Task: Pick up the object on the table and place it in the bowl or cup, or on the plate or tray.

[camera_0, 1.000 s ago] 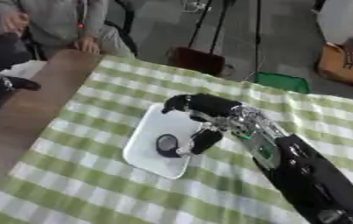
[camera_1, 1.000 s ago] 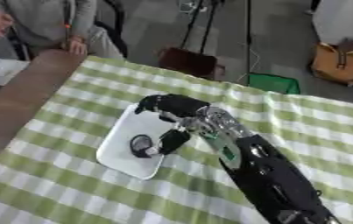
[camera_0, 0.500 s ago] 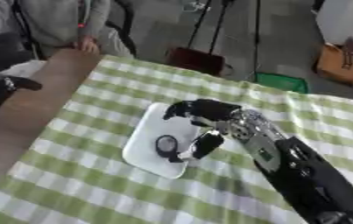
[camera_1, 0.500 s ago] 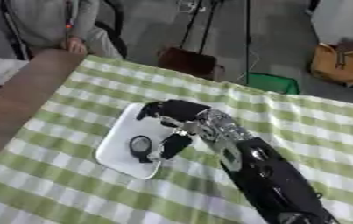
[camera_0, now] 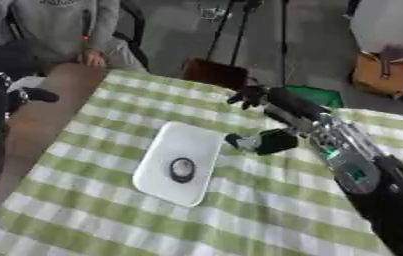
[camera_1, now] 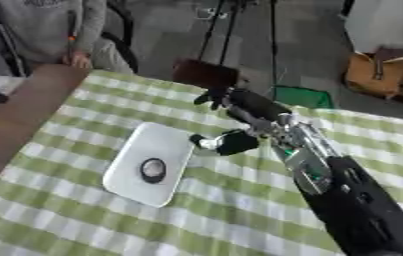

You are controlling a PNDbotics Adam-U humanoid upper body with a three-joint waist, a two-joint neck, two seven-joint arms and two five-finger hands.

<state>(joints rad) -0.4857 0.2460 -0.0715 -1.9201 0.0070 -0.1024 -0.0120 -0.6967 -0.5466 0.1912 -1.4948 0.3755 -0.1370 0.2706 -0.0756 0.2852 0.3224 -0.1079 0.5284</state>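
Note:
A small dark round object [camera_0: 182, 169] lies on the white rectangular tray [camera_0: 190, 139], near its middle. The tray rests on the green checked tablecloth [camera_0: 239, 210]. My right hand [camera_0: 299, 116] hangs above the cloth just right of the tray's far corner, open, with its fingers [camera_0: 255, 95] spread toward the far edge and its thumb [camera_0: 264, 142] pointing at the tray. Nothing is in it. My left hand [camera_0: 12, 95] is a dark shape at the left edge of the left eye view, over the bare wooden strip.
A bare brown strip of table [camera_0: 43, 117] runs left of the cloth. A person sits at the far left corner with a hand [camera_0: 89, 57] on the table edge. Beyond the far edge stand a dark chair back [camera_0: 215, 74], a tripod and a brown bag [camera_0: 384, 72].
My right hand has lifted off the tray and drawn back to the right, leaving the dark round object lying there. The whole picture has also shifted.

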